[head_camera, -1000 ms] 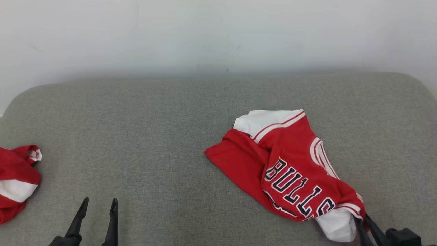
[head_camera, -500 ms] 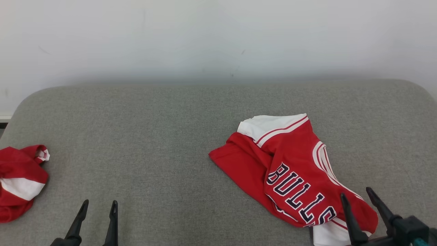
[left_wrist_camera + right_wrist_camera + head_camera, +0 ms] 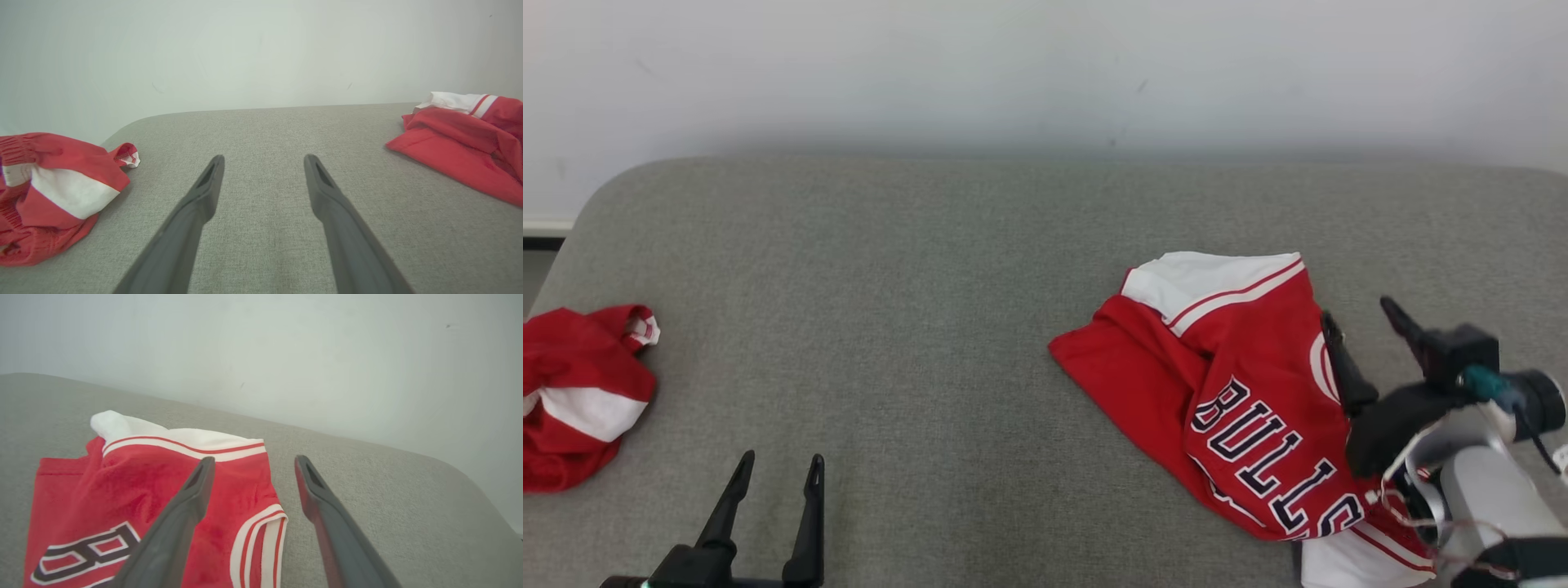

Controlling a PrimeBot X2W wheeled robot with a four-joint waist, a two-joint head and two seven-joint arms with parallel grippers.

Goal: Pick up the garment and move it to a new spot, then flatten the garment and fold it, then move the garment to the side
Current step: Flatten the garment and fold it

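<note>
Locate the red jersey [image 3: 1241,359] (lettered BULLS) lying crumpled on the right half of the grey desk [image 3: 931,286]. Note that the right gripper [image 3: 1357,312] is released above the jersey's right edge, grasping nothing. The left gripper [image 3: 781,459] is likewise released over bare desk. A second red-and-white garment [image 3: 580,392] lies at the far left.

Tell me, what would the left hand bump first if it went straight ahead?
Likely only bare grey cushion, then the white wall; the left hand points between the jersey and the crumpled red garment.
</note>
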